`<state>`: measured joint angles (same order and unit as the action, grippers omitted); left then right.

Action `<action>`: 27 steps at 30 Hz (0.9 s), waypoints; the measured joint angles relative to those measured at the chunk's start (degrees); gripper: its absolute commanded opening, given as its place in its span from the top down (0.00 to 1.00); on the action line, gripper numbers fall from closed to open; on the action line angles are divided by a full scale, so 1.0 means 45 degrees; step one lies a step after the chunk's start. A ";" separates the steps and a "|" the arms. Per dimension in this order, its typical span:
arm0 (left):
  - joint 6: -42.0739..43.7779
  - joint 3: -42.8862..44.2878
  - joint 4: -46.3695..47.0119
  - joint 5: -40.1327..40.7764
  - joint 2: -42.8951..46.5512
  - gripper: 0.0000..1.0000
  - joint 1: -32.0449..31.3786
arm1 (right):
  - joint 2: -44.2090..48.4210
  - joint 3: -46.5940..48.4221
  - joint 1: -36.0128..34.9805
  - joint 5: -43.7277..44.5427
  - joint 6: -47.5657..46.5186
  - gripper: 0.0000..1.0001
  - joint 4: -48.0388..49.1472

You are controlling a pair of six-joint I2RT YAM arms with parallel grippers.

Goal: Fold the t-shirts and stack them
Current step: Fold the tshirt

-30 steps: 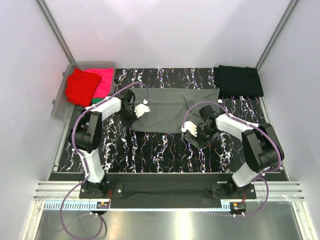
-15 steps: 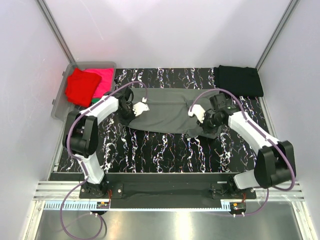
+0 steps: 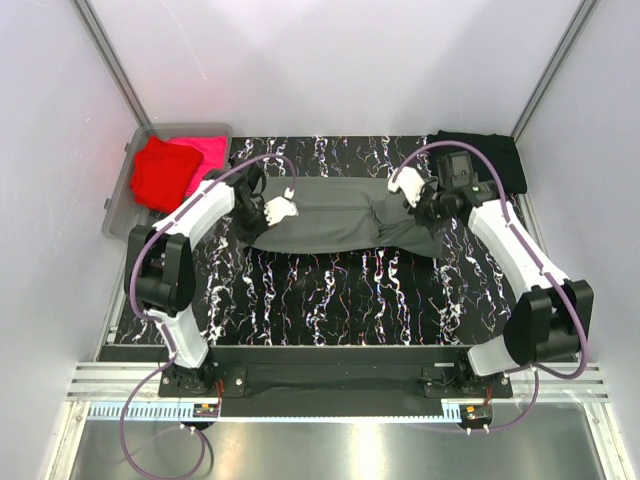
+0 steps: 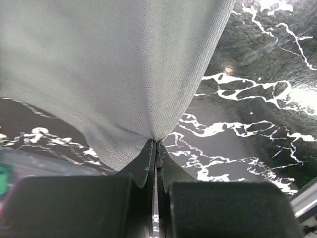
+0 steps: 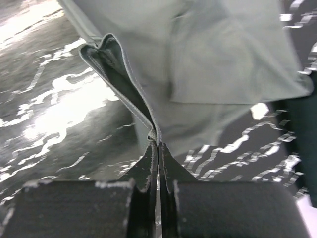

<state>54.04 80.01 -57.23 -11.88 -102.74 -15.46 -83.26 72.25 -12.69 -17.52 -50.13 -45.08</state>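
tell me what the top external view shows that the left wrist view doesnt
Only top external: the right gripper at the dark grey t-shirt's right end, the black t-shirt far right, red t-shirt and pink t-shirt in the bin. Only left wrist: the left gripper shut tight on a pinch of cloth edge, and the fine weave. Both: that grey shirt and the marbled table.

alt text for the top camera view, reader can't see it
The left gripper and right gripper, both shut, pinch opposite ends of a dark grey t-shirt stretched across a black marbled table. A black t-shirt lies at the far right corner; a clear bin at far left holds a red shirt and a pink shirt.
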 measured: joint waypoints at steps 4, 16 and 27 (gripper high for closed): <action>0.0170 0.1355 -0.0699 0.0034 -0.0670 1.00 0.0000 | -0.0646 0.0928 0.0350 0.0121 -0.0146 1.00 0.0194; 0.0447 0.4226 -0.2074 0.0321 -0.3463 1.00 -0.0010 | -0.2749 0.3143 0.0500 0.0291 -0.0277 1.00 0.1171; 0.0423 0.6703 -0.2259 0.0889 -0.4891 1.00 0.0126 | -0.4371 0.4129 0.0505 0.0568 -0.0437 1.00 0.1923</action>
<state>55.94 110.17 -67.40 -7.88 -124.75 -14.90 -102.94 90.83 -10.41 -14.96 -52.10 -36.42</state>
